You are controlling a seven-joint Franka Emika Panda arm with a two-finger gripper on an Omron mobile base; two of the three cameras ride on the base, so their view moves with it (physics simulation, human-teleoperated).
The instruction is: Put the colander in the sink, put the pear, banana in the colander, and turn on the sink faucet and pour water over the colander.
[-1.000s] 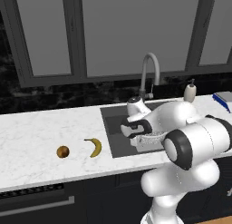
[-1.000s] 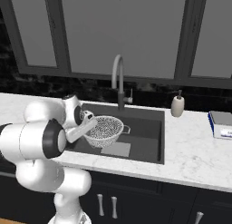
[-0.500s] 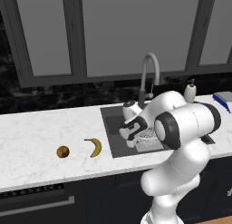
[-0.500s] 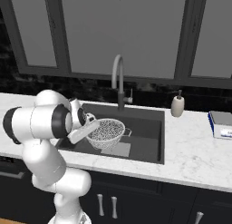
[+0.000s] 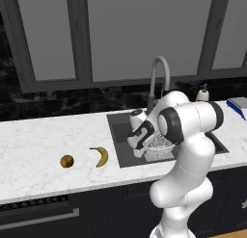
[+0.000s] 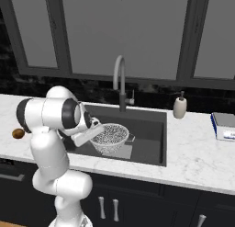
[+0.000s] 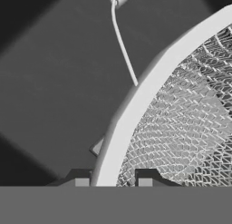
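Observation:
The colander (image 5: 160, 144) (image 6: 109, 137) sits low in the dark sink (image 5: 120, 128) (image 6: 149, 129), over the lighter patch on its floor. My gripper (image 5: 144, 148) (image 6: 97, 129) (image 7: 113, 180) holds its left rim. In the hand view the white rim runs between the two fingertips (image 7: 145, 178), with the mesh (image 7: 181, 128) to the right. The pear (image 5: 67, 161) (image 6: 18, 133) and the banana (image 5: 101, 156) lie on the white counter left of the sink, apart from each other. The faucet (image 5: 159, 73) (image 6: 120, 79) arches over the back of the basin.
A small soap bottle (image 5: 203, 93) (image 6: 179, 107) stands behind the sink's right corner. A blue and white flat object (image 5: 239, 104) (image 6: 225, 126) lies at the far right of the counter. Dark cabinet fronts run below the counter edge.
The arm's upper links have swung round towards the left while the hand stays at the colander's rim. The colander has sunk slightly in the sink. Pear and banana have not moved.

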